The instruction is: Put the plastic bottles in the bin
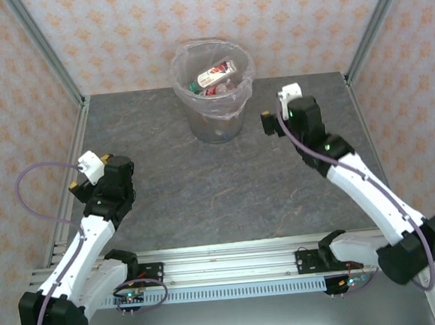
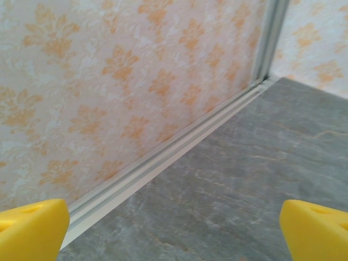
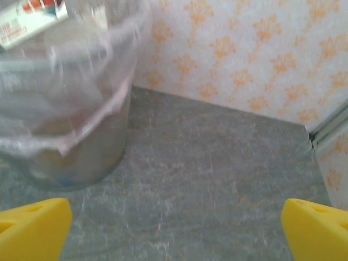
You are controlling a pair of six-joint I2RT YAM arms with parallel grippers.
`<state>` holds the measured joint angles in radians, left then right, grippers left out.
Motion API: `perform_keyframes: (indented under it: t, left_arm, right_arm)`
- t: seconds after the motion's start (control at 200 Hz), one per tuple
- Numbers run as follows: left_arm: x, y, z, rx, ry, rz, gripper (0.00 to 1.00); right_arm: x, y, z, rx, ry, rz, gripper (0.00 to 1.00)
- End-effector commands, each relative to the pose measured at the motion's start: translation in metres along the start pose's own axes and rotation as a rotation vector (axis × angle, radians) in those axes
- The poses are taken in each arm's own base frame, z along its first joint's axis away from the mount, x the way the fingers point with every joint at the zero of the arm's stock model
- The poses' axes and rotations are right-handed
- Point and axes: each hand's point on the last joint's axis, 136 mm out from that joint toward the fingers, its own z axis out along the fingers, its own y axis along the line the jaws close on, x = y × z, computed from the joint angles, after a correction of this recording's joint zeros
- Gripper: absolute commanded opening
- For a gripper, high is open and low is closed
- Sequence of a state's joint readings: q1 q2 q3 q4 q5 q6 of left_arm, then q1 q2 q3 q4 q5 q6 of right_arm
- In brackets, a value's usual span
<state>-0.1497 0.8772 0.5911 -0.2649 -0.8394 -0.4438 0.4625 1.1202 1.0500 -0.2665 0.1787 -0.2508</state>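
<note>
The bin [image 1: 214, 102], round and translucent with a clear bag liner, stands at the back middle of the table. Plastic bottles [image 1: 217, 75] with red and white labels lie inside it. In the right wrist view the bin [image 3: 76, 125] is at the left, blurred, and a labelled bottle [image 3: 30, 22] shows over its rim. My right gripper [image 1: 281, 108] hangs open to the right of the bin, apart from it; its yellow fingertips [image 3: 32, 228] stand wide with bare table between them. My left gripper [image 1: 89, 175] is open near the left wall, yellow fingertips [image 2: 30, 231] wide apart, holding nothing.
The grey stone-patterned table [image 1: 204, 186] is enclosed by patterned walls with metal frame posts [image 1: 47, 55]. A metal rail [image 2: 163, 157] runs along the left wall's foot close to my left gripper. The arm bases sit on the near rail [image 1: 226, 267].
</note>
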Motion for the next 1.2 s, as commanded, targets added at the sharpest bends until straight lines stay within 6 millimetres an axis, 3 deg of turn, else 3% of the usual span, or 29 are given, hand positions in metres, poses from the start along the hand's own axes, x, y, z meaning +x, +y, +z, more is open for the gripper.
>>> perform_keyframes:
  t: [0.0, 0.275, 0.38, 0.49, 0.701, 0.906, 0.981, 1.066, 1.191]
  left_arm:
    - [0.008, -0.006, 0.015, 0.018, 0.023, -0.066, 1.00]
    - [0.044, -0.052, 0.035, 0.205, 0.071, 0.063, 1.00]
    - [0.059, -0.084, 0.034, 0.381, 0.058, 0.086, 1.00]
    - [0.065, -0.093, 0.037, 0.422, 0.003, 0.076, 1.00]
    - [0.070, -0.129, 0.036, 0.563, 0.026, 0.152, 1.00]
    - [0.068, -0.133, 0.044, 0.541, 0.029, 0.176, 1.00]
    - [0.077, -0.130, 0.057, 0.500, 0.014, 0.152, 1.00]
    - [0.084, -0.150, 0.056, 0.556, 0.030, 0.217, 1.00]
    - [0.087, -0.142, 0.058, 0.534, 0.013, 0.190, 1.00]
  right_arm:
    - [-0.004, -0.017, -0.004, 0.071, -0.196, 0.148, 0.99]
    - [0.105, -0.071, 0.010, 0.273, -0.158, 0.377, 0.99]
    - [0.133, -0.089, 0.014, 0.340, -0.120, 0.418, 0.99]
    - [0.155, -0.093, 0.022, 0.351, -0.065, 0.412, 0.99]
    - [0.170, -0.093, 0.038, 0.327, -0.056, 0.382, 0.99]
    - [0.180, -0.097, 0.049, 0.331, -0.026, 0.374, 0.99]
    - [0.185, -0.098, 0.053, 0.334, -0.007, 0.358, 0.99]
    - [0.192, -0.099, 0.058, 0.338, 0.009, 0.354, 0.99]
    - [0.187, -0.100, 0.062, 0.325, -0.015, 0.351, 0.99]
